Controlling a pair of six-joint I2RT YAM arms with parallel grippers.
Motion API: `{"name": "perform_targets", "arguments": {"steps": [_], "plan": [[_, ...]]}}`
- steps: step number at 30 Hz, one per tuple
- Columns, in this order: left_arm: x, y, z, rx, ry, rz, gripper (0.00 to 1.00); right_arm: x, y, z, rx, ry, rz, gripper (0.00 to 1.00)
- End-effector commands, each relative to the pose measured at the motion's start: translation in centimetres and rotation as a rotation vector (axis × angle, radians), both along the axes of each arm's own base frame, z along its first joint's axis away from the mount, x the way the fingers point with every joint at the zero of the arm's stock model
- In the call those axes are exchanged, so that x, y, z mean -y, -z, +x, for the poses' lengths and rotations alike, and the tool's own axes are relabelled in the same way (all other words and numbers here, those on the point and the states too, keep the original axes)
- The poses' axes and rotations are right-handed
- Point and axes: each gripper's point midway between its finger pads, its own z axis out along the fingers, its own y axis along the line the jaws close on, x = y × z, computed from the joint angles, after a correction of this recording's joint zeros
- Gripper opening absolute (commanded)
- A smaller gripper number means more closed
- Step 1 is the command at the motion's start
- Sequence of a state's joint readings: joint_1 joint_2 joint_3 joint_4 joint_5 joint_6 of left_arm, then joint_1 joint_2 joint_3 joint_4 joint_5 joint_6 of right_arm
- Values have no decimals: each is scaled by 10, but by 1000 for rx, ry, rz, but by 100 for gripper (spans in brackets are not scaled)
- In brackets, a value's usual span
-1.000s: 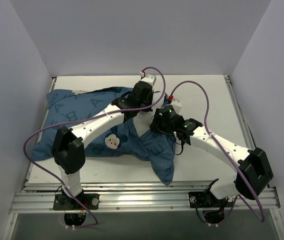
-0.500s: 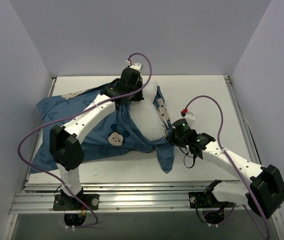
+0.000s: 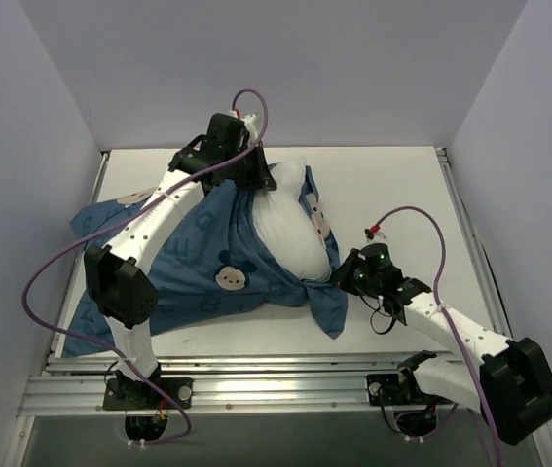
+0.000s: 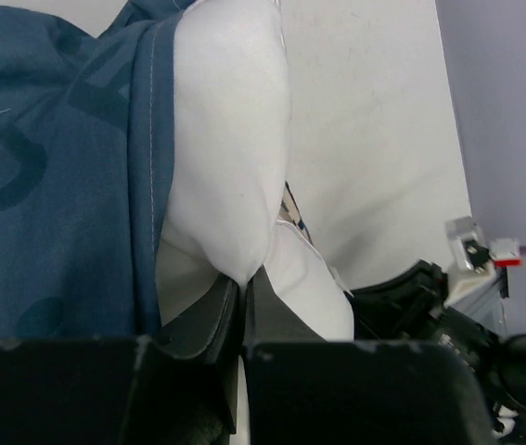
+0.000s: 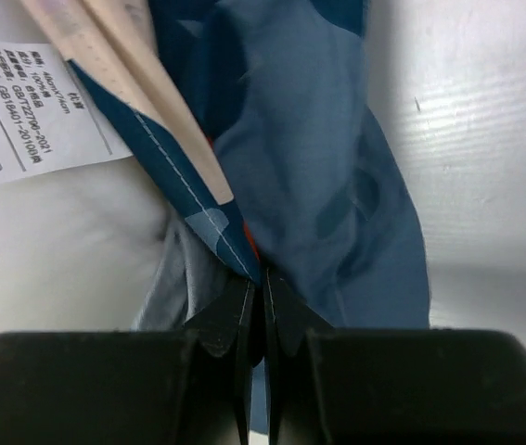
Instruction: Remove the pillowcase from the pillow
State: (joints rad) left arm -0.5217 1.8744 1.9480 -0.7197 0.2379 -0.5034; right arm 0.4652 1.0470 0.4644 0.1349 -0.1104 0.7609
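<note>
The dark-blue pillowcase (image 3: 183, 263) lies across the left of the table, its open end bunched in the middle. The white pillow (image 3: 290, 233) bulges out of that opening. My left gripper (image 3: 259, 181) is at the back, shut on a pinched corner of the pillow (image 4: 235, 176); in the left wrist view its jaws (image 4: 242, 283) meet on white fabric, beside the pillowcase (image 4: 49, 185). My right gripper (image 3: 340, 280) is shut on the pillowcase hem; the right wrist view shows it (image 5: 261, 283) clamping the blue edge (image 5: 337, 167) next to the pillow (image 5: 58, 250).
A white care label (image 5: 21, 111) hangs at the pillowcase opening. The white table (image 3: 402, 195) is walled on the left, back and right. A metal rail (image 3: 276, 384) runs along the near edge. The purple cables (image 3: 422, 219) arc above both arms.
My right gripper has closed on the pillowcase hem and drawn back toward the near right. The left gripper pulled the pillow toward the back left, and more white pillow shows.
</note>
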Motion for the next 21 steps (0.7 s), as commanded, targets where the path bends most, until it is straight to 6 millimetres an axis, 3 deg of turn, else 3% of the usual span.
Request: {"name": "perform_targets", "arguments": {"steps": [1,5,7,11,15,18,20,21], "plan": [[-44,-105,16,214,-55,-162,2,10,41,-25,-136,-38,-32,0],[-77,-115,20,220,-89,-168,2,28,49,-30,-149,4,-24,0],[-72,-116,14,215,-46,-177,2,25,44,-24,-114,-11,21,0],[-40,-108,0,207,70,-213,2,-4,21,-8,-20,-119,129,0],[16,-99,-20,240,197,-184,2,-34,1,13,49,-210,122,0],[45,-94,-17,273,262,-162,2,-47,-6,23,58,-240,95,6],[57,-75,-15,253,272,-104,5,-32,-3,25,36,-182,27,21],[53,-78,-8,288,245,-64,9,-20,-4,28,35,-144,1,27]]}}
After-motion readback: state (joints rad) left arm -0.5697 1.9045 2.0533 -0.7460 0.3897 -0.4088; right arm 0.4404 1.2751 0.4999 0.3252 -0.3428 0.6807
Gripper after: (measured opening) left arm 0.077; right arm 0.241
